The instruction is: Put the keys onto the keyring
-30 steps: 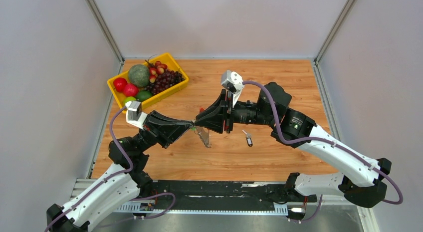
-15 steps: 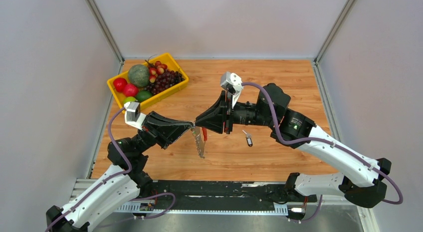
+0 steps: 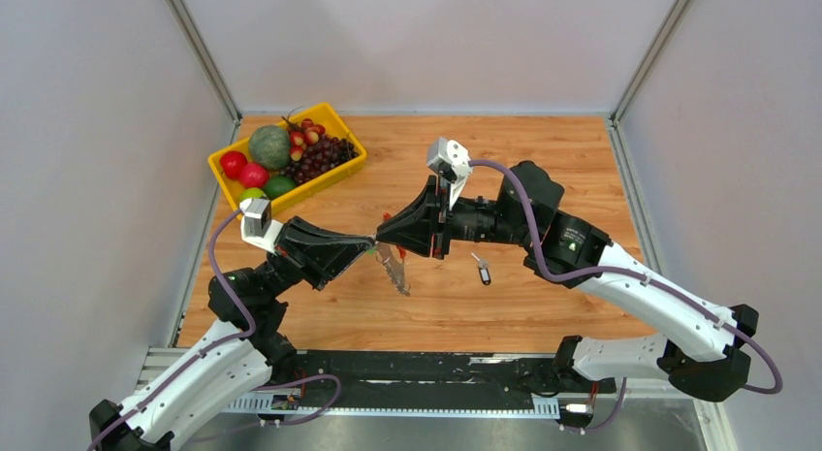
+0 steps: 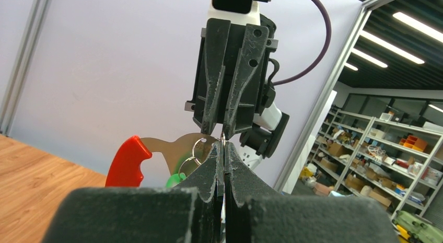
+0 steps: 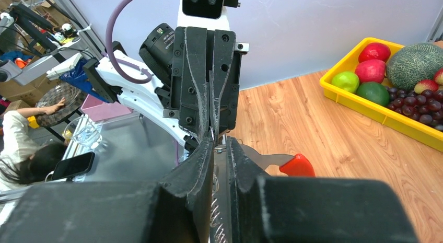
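Since a second ago the right gripper (image 3: 382, 240) has narrowed and the dangling keyring (image 3: 394, 268) has swung a little. Both grippers meet tip to tip above the table (image 3: 543, 160), probably so the ring can be worked between them. The left gripper (image 3: 371, 242) is pinched fully together on the ring's wire, carrying the bunch. The right's fingers stand a sliver apart at that wire; whether they grip it I cannot tell. Only the left wrist view shows the red tag (image 4: 128, 160) and green bit (image 4: 175, 179) clearly. Only the top view shows the key (image 3: 483, 270), lying on the table beside the right arm, not yet threaded.
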`<action>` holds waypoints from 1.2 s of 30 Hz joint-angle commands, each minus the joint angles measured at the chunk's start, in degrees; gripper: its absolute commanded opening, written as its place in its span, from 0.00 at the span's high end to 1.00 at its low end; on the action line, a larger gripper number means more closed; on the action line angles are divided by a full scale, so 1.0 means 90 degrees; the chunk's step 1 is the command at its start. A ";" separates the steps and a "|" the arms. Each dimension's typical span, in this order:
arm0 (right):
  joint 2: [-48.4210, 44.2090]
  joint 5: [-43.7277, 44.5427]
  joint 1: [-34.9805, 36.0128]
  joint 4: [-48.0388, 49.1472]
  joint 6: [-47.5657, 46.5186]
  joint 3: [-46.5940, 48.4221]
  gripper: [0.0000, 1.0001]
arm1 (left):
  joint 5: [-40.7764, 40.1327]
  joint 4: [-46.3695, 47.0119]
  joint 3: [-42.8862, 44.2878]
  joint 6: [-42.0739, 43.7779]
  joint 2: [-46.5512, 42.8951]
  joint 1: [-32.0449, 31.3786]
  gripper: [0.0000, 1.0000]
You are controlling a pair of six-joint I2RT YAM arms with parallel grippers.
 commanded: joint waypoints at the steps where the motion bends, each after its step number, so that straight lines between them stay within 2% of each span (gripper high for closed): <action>1: 0.0152 -0.0235 0.0217 0.0107 -0.0017 0.0143 0.87 | -0.0151 0.0108 0.0033 0.0115 0.0107 -0.0024 1.00; 7: 0.0158 -0.0234 0.0252 0.0004 -0.0086 0.0108 0.92 | -0.0187 0.0044 0.0050 0.0129 0.0098 -0.0026 1.00; 10: 0.0111 -0.0236 0.0265 -0.0106 -0.0143 0.0050 1.00 | -0.0267 -0.0041 0.0050 0.0166 0.0044 -0.0021 1.00; 18: -0.0090 -0.0003 0.0497 -0.0314 -0.0399 -0.0157 1.00 | -0.0442 -0.0430 0.0159 0.0420 -0.0088 -0.0025 1.00; 23: -0.0299 0.0506 0.0532 -0.0461 -0.0479 -0.0191 0.99 | -0.0351 -0.0554 0.0272 0.0523 -0.0092 -0.0026 1.00; 24: -0.0391 0.0648 0.0526 -0.0477 -0.0485 -0.0209 0.90 | -0.0344 -0.0567 0.0276 0.0531 -0.0101 -0.0026 1.00; 25: -0.0489 0.0737 0.0531 -0.0492 -0.0511 -0.0237 0.76 | -0.0338 -0.0593 0.0286 0.0552 -0.0114 -0.0026 1.00; 27: -0.0694 0.0799 0.0527 -0.0497 -0.0523 -0.0286 0.63 | -0.0328 -0.0622 0.0280 0.0565 -0.0122 -0.0026 1.00; 32: -0.1024 0.0647 0.0528 -0.0601 -0.0453 -0.0365 0.52 | -0.0298 -0.0665 0.0318 0.0580 -0.0125 -0.0026 1.00; 36: -0.1072 0.0771 0.0532 -0.0647 -0.0295 -0.0533 0.51 | -0.0228 -0.0982 0.0526 0.0629 -0.0076 -0.0026 1.00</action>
